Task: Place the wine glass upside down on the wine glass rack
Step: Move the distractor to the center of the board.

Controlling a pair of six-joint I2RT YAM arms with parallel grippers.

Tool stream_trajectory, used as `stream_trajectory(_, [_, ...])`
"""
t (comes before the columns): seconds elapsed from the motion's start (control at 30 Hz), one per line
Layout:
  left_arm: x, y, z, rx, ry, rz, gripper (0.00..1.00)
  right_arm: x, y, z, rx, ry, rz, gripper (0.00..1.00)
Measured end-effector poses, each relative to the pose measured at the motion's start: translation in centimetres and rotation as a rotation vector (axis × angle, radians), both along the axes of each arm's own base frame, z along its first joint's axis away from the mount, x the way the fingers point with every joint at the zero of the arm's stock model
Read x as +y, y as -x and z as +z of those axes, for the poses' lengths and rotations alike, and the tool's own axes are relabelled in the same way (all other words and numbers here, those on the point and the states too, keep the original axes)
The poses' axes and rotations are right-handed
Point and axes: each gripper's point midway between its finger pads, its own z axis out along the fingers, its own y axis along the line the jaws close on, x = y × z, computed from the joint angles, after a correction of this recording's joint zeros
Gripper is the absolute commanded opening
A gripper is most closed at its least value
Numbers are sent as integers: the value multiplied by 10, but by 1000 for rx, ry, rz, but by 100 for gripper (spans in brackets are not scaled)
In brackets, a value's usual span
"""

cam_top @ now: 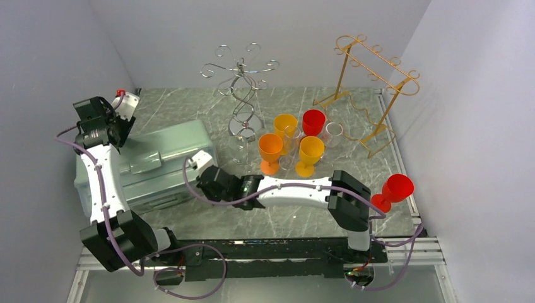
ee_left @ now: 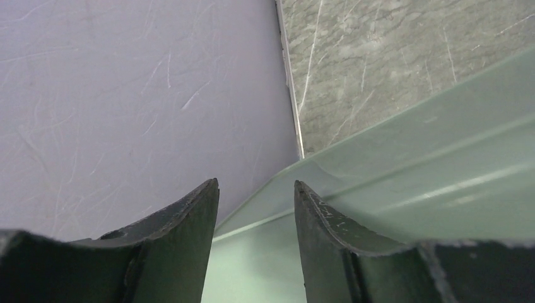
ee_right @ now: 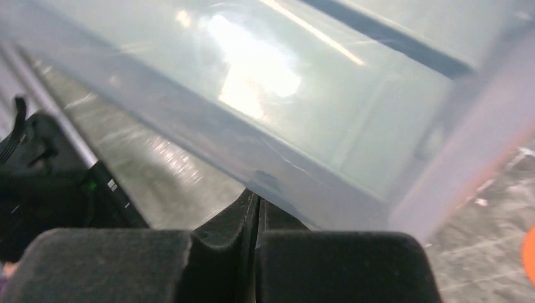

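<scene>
Several wine glasses stand mid-table: orange (cam_top: 270,150), orange (cam_top: 285,124), yellow (cam_top: 310,153), red (cam_top: 313,121) and clear ones (cam_top: 332,132). Another red glass (cam_top: 395,190) stands at the right table edge. A silver wire rack (cam_top: 241,82) and a gold rack (cam_top: 369,79) stand at the back. My left gripper (cam_top: 112,126) (ee_left: 255,183) is open and empty over the far left corner of a green case (cam_top: 158,164). My right gripper (cam_top: 203,178) (ee_right: 257,197) is shut, its tips against the case's right edge (ee_right: 284,120).
The green case (ee_left: 410,189) lies on the left half of the marble table (cam_top: 284,218). Grey walls close in on the left, back and right. My right arm stretches leftward across the table's front, in front of the glasses.
</scene>
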Motion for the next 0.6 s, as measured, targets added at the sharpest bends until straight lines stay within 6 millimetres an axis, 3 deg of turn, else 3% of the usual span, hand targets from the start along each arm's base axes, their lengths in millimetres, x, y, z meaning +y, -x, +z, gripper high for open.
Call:
stream_trajectory(0.1, [-3, 5, 1, 0, -3, -6, 52, -7, -30, 6, -15, -15, -77, 0])
stream_trajectory(0.17, [-4, 9, 3, -5, -3, -8, 58, -6, -47, 9, -24, -25, -115, 0])
stream_trajectory(0.3, [-9, 13, 17, -30, 12, -15, 97, 14, -74, 8, -31, -38, -153, 0])
stream_trajectory(0.47, [-35, 23, 47, -51, 121, -56, 99, 42, -103, -6, -30, -25, -181, 0])
stream_trajectory(0.6, [-68, 29, 91, -127, 198, -166, 99, 61, -124, -8, -22, -46, -200, 0])
